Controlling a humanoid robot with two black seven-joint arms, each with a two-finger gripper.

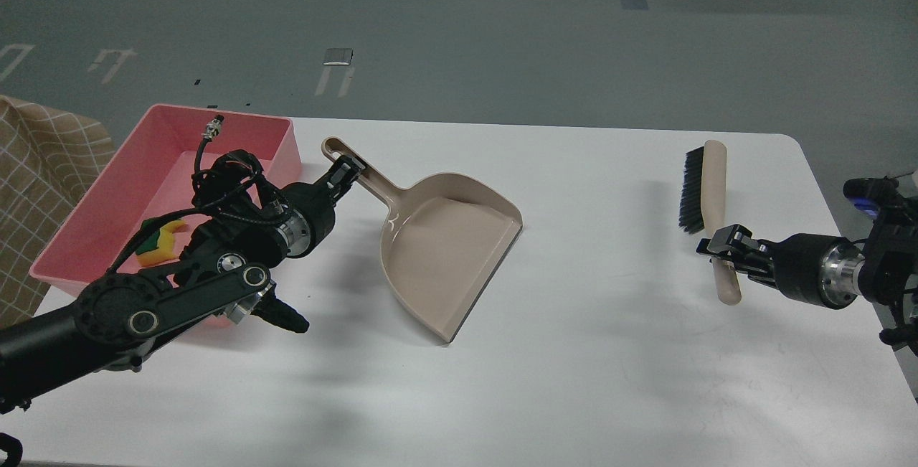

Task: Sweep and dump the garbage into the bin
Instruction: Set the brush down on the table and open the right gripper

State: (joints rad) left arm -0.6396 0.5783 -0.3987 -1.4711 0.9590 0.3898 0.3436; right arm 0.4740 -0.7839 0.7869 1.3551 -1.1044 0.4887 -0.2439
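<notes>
The pink bin [125, 166] stands at the table's left edge. The yellow sponge with a green face [159, 241] lies inside it, partly behind my left arm. The bread wedge is hidden. My left gripper [346, 168] is shut on the long handle of the beige dustpan [448, 252], which lies empty on the table right of the bin. My right gripper [724, 247] is shut on the handle of the beige brush [706, 194], whose black bristles face left.
The white table [588, 366] has a rounded far right corner. A tan checked cloth [36, 180] hangs left of the bin. Grey floor lies beyond the table's far edge.
</notes>
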